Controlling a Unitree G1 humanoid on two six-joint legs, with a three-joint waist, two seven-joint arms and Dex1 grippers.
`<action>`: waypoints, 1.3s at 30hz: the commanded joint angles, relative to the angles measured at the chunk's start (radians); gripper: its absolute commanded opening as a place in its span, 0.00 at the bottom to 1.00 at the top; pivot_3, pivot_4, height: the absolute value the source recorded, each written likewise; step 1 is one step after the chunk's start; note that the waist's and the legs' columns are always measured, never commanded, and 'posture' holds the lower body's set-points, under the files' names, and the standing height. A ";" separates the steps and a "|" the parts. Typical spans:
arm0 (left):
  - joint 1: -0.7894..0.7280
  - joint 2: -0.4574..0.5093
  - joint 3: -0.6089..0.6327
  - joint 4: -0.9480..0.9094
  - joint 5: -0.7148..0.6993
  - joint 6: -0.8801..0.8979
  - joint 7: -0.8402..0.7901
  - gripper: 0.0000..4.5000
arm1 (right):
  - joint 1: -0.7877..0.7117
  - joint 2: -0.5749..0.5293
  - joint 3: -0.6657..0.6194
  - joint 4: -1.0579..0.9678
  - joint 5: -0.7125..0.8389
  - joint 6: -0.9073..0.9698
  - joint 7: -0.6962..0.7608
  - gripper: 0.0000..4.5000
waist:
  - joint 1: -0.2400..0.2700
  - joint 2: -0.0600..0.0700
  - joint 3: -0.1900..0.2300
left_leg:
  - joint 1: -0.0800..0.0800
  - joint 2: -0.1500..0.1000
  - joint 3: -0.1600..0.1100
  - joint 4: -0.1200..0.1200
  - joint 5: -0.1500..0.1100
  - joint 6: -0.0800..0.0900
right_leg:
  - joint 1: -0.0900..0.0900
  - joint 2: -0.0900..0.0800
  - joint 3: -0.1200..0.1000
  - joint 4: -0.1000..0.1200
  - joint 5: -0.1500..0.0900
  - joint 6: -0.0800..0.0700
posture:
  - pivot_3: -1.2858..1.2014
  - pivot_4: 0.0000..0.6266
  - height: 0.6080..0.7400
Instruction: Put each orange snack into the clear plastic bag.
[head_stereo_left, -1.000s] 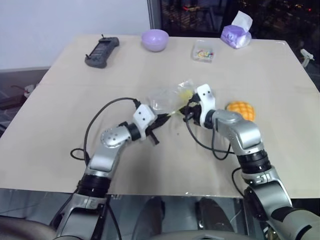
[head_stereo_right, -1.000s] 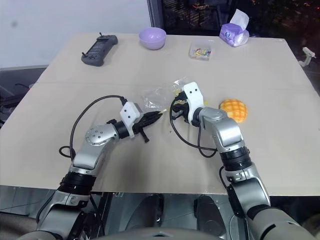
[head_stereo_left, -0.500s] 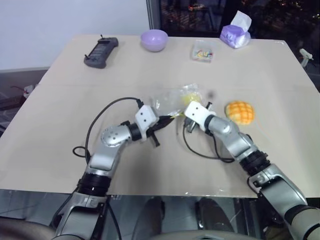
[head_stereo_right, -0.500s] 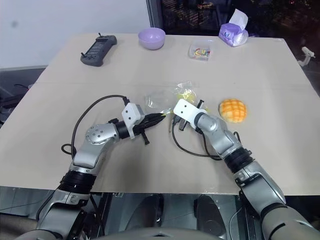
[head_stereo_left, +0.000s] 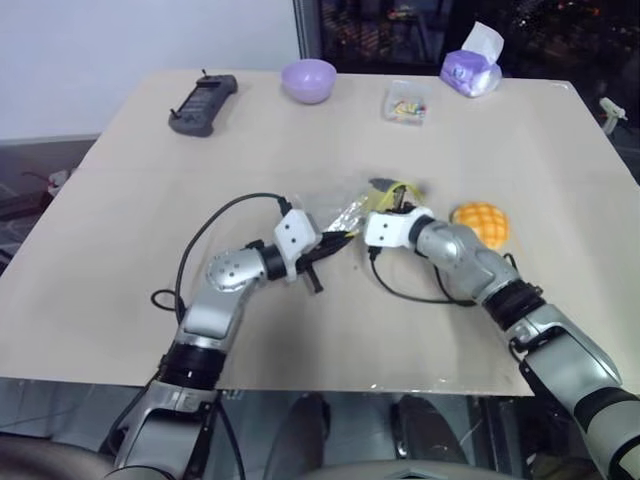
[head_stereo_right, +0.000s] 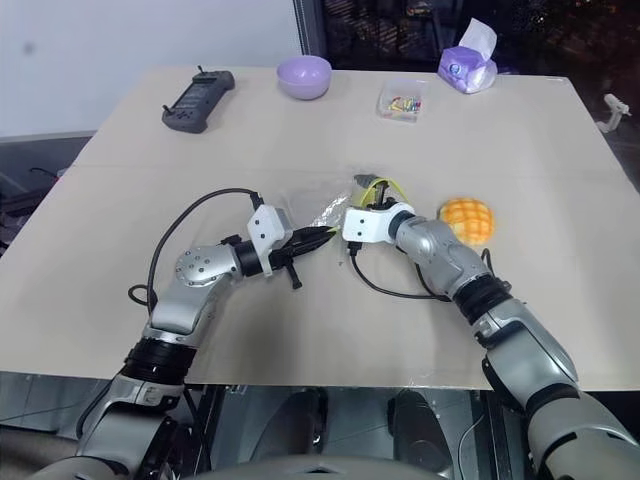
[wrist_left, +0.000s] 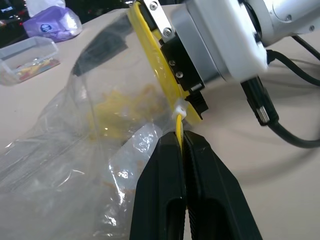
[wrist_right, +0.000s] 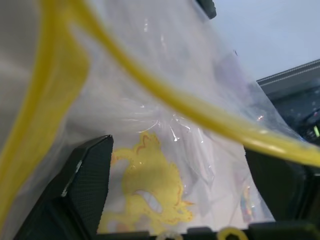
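Pinching the yellow strip of the clear plastic bag (head_stereo_left: 345, 205), the left pincer (wrist_left: 181, 145) has its black fingers pressed together on the bag's edge, near the middle of the counter (head_stereo_left: 130, 200). The right pincer (head_stereo_left: 388, 198) is inside the bag's mouth with its fingers spread wide, holding the opening apart. The orange snack (head_stereo_left: 481, 222) lies bare on the counter just beside the right arm, toward the right edge, outside the bag and apart from both pincers.
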 joint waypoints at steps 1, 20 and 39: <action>-0.007 -0.015 0.021 -0.002 -0.001 -0.021 0.044 0.00 | -0.024 -0.030 -0.022 0.016 -0.045 -0.008 -0.046 0.98 | 0.003 0.000 0.000 | 0.000 0.000 0.000 0.000 0.000 0.000 | 0.000 0.000 0.000 0.000 0.000 0.000 | 0.52 0.24 1.00; -0.039 -0.047 0.032 0.055 0.040 -0.044 0.182 0.00 | 0.237 -0.129 -0.396 -0.649 0.724 0.541 0.604 0.98 | 0.004 0.000 0.000 | -0.001 0.000 -0.001 0.001 -0.002 0.003 | 0.001 0.000 -0.001 0.000 0.000 0.000 | 0.52 0.24 1.00; -0.028 -0.031 0.024 0.037 0.045 -0.044 0.151 0.00 | 0.317 -0.254 -0.664 -0.408 0.833 0.910 0.478 0.98 | 0.005 0.000 0.000 | -0.001 0.000 0.000 0.000 -0.002 0.004 | 0.001 0.000 0.000 -0.001 0.000 0.000 | 0.52 0.24 1.00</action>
